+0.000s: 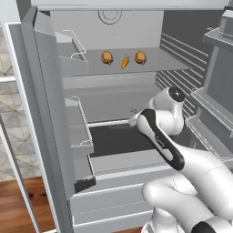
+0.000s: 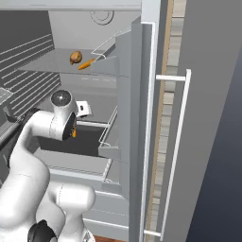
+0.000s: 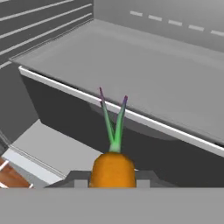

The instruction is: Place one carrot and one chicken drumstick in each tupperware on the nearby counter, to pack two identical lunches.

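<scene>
My gripper (image 3: 112,182) is shut on a carrot (image 3: 112,168), whose orange body sits between the fingertips with its green top pointing away over a grey fridge shelf (image 3: 144,74). A sliver of that carrot (image 2: 74,133) shows beside my hand in the right base view. On the upper fridge shelf (image 1: 154,63) lie two chicken drumsticks (image 1: 107,57) (image 1: 140,57) with a second carrot (image 1: 125,62) between them. From the right, that shelf shows one drumstick (image 2: 75,57) and the second carrot (image 2: 86,64). The tupperware and the counter are out of view.
My arm reaches into an open grey fridge. Door bins with wire rails (image 1: 78,129) stand at the left, more door shelves (image 1: 213,98) at the right. A dark drawer recess (image 1: 116,139) lies under the hand. Wooden floor (image 1: 18,205) shows at the lower left.
</scene>
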Motion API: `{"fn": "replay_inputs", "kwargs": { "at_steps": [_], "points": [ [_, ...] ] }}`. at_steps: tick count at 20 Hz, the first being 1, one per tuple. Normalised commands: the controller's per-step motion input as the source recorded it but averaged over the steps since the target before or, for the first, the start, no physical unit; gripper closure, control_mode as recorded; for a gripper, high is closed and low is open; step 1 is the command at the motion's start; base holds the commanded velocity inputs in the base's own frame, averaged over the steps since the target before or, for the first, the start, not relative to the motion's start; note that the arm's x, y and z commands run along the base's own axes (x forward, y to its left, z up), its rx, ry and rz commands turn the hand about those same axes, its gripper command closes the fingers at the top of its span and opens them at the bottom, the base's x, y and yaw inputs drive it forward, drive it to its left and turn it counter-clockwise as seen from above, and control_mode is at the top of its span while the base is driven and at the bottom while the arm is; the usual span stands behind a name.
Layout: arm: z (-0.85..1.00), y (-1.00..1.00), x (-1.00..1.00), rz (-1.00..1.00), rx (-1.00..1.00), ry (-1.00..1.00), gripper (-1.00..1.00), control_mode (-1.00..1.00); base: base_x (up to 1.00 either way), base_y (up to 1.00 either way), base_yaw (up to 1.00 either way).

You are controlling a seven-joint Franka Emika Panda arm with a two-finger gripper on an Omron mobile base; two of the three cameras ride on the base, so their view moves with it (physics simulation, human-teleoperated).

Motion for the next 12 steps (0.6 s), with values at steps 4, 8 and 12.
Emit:
{"fn": "replay_inputs", "kwargs": {
  "at_steps": [4,8,12],
  "points": [
    [0.09,0.00,-0.11,0.00,0.00,0.02,1.00,1.00,-0.62,0.00,0.00],
    [0.00,0.00,0.00,0.00,0.00,0.00,1.00,1.00,-1.00,0.00,0.00],
    [0.00,0.00,0.00,0.00,0.00,0.00,1.00,1.00,-1.00,0.00,0.01]
  ]
}}
